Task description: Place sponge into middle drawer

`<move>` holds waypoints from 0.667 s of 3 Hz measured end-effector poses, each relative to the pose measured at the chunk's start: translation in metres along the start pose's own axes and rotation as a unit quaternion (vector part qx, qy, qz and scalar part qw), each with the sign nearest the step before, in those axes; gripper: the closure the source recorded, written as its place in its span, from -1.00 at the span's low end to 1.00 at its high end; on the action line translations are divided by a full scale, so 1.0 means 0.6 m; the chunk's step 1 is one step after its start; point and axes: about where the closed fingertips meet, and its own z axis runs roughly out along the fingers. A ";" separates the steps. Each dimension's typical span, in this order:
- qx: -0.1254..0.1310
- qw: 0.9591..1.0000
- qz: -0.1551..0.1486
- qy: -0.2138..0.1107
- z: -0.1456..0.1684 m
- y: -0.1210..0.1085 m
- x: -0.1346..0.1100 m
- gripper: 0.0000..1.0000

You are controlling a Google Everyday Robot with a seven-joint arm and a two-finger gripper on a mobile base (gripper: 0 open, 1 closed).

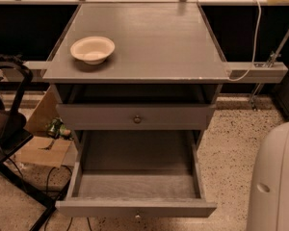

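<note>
- The grey cabinet (154,37) filled the middle of the view. Its flat top ran back to a rail, and narrow side wings stuck out left and right.
- The middle drawer (137,184) stood pulled well out toward the camera, its grey wood-grain floor bare. A small round knob (137,216) sat on its front, at the bottom edge of the view.
- The upper drawer (96,115) sat directly above it, pushed in, with its own knob (137,120) at the centre of the front.
- A white rounded casing (277,177) took up the lower right corner, over the speckled floor (231,143).
- A black chair (7,124) stood left of the cabinet, with a piece of cardboard (41,148) lying on the floor just beside it.
- A cream bowl (92,48) rested upright on the cabinet top, near its left front corner.
- A white cable (254,32) hung down to the right wing.
- The gripper was out of frame, so nothing could be placed against it, and whether it was spread or pressed together could not be told.
- The sponge showed only partly, at the top right corner of the view, neither on the top nor in the open drawer.
</note>
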 end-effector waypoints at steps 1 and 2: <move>0.003 0.997 -0.022 0.078 0.017 -0.006 0.053 1.00; -0.004 0.989 -0.042 0.139 0.033 -0.009 0.117 1.00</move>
